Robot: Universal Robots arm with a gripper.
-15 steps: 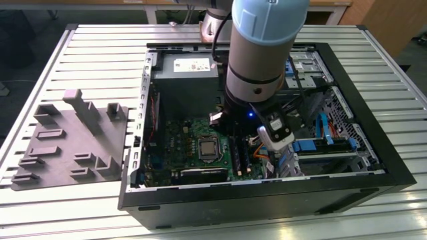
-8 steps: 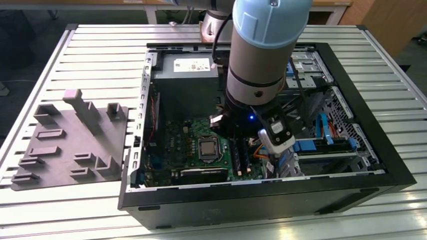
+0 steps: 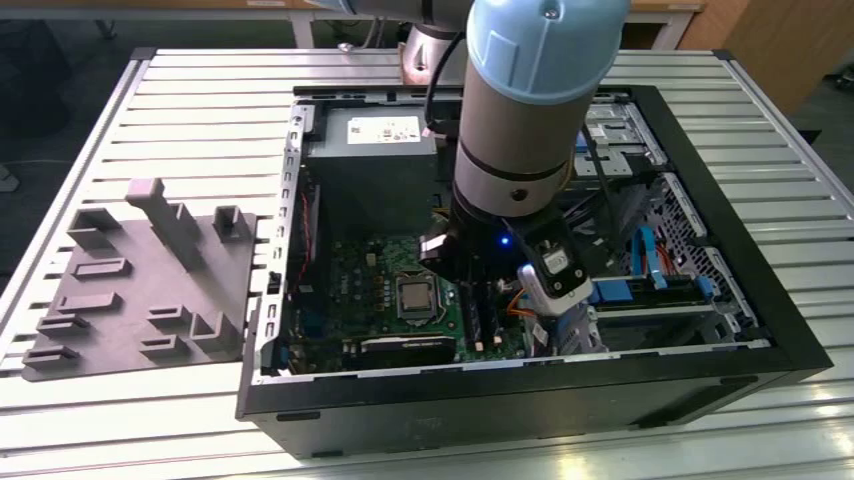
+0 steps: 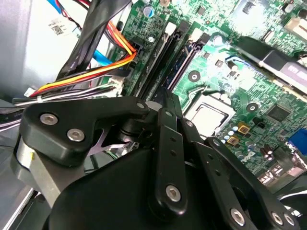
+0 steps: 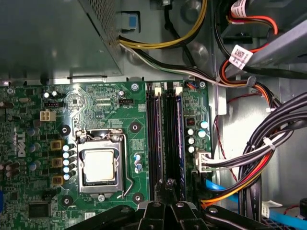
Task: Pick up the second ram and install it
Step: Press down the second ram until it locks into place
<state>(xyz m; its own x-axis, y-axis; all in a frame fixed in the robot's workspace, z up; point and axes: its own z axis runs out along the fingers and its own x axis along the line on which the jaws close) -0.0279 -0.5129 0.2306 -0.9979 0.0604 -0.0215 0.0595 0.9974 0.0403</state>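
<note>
My gripper (image 3: 461, 280) reaches down inside the open computer case (image 3: 747, 350), over the memory slots of the green motherboard (image 3: 354, 270). In both wrist views its fingers stand shut together, and the gripper (image 5: 169, 191) (image 4: 167, 96) meets the near end of a long dark stick, the second ram (image 5: 170, 139) (image 4: 178, 64). That stick lies along its slot. I cannot tell whether the tips pinch it or only touch it. Another dark stick (image 5: 153, 139) sits in the slot beside it.
The silver processor (image 5: 98, 165) lies beside the slots. Bundles of orange, black and white cables (image 5: 249, 163) crowd the other side. The power supply (image 3: 374, 130) fills the case's far end. A grey tray with raised blocks (image 3: 134, 290) lies on the slatted table at the exterior view's left.
</note>
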